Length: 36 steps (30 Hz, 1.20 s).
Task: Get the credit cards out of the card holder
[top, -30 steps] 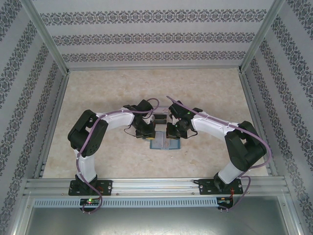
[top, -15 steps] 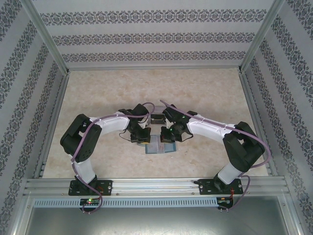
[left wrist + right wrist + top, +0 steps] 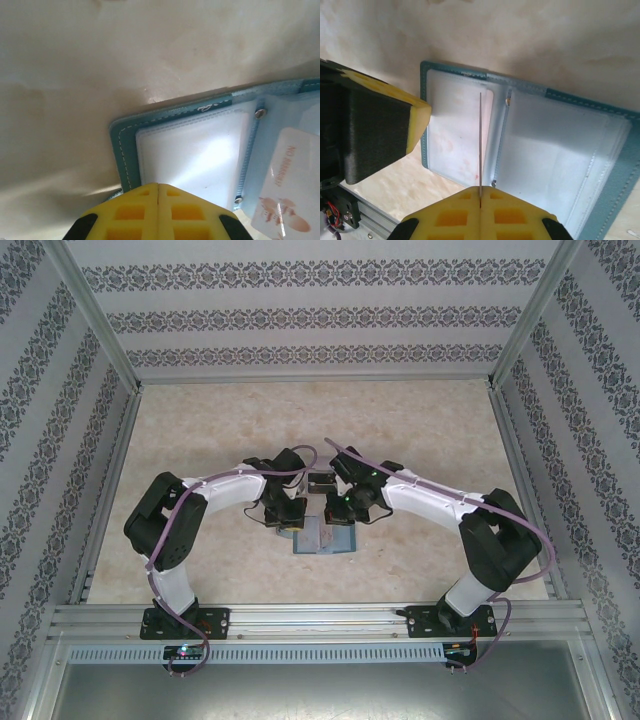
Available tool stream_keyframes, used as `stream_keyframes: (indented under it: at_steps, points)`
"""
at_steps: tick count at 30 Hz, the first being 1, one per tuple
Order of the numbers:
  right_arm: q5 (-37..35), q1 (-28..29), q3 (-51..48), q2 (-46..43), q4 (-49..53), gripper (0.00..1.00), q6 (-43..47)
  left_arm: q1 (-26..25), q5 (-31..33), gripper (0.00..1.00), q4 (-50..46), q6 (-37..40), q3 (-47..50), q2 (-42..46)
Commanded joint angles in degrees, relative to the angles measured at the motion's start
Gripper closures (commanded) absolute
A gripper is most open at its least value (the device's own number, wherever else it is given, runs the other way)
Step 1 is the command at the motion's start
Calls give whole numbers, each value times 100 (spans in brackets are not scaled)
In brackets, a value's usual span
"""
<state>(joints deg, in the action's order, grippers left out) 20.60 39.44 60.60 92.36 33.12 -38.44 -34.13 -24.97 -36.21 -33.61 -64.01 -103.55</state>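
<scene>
The teal card holder lies open on the table between both arms, its clear sleeves facing up. My right gripper is shut on a thin pale credit card, seen edge-on and standing upright over the holder's left page. My left gripper is shut, and its tips rest at the outer edge of the holder. Another pale card with red print sits in a sleeve. A small dark flat card-like thing lies on the table just behind the grippers.
The beige table is walled by patterned panels on three sides, with an aluminium rail along the near edge. The left gripper's yellow and black finger stands close to the left of the holder in the right wrist view.
Both grippers and the open holder have shifted a little to the left and nearer to the arms' bases. The grippers have stayed about as far apart over it.
</scene>
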Motion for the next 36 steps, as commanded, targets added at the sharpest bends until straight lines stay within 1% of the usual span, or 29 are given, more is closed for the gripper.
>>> stream_keyframes:
  at_steps: [1,8,11,14,17,21,27,30,33,36]
  points:
    - [-102,-149,213,-243,336,95,406,-2,134,100,-224,126,-135,217]
    - [244,-364,497,-329,486,99,1481,12,127,100,49,91,-126,508]
    - [348,-475,641,-263,607,99,2115,7,123,100,27,108,-159,513]
    - [633,-591,718,-166,586,97,2815,20,146,100,25,117,-164,527]
    - [410,-653,1040,145,932,97,3684,38,159,100,48,101,-118,572]
    - [303,-808,1464,541,1345,97,4931,71,191,100,92,100,-13,692]
    - [-28,-998,2384,1114,2093,98,6607,157,286,100,90,100,184,848]
    - [-228,-1020,2937,1410,2626,97,7300,192,378,100,96,101,302,955]
    - [-494,-1035,3440,1689,2957,99,7878,226,580,100,47,131,393,1046]
    - [-656,-1050,4057,2032,3387,100,8345,284,643,100,-34,155,456,1118]
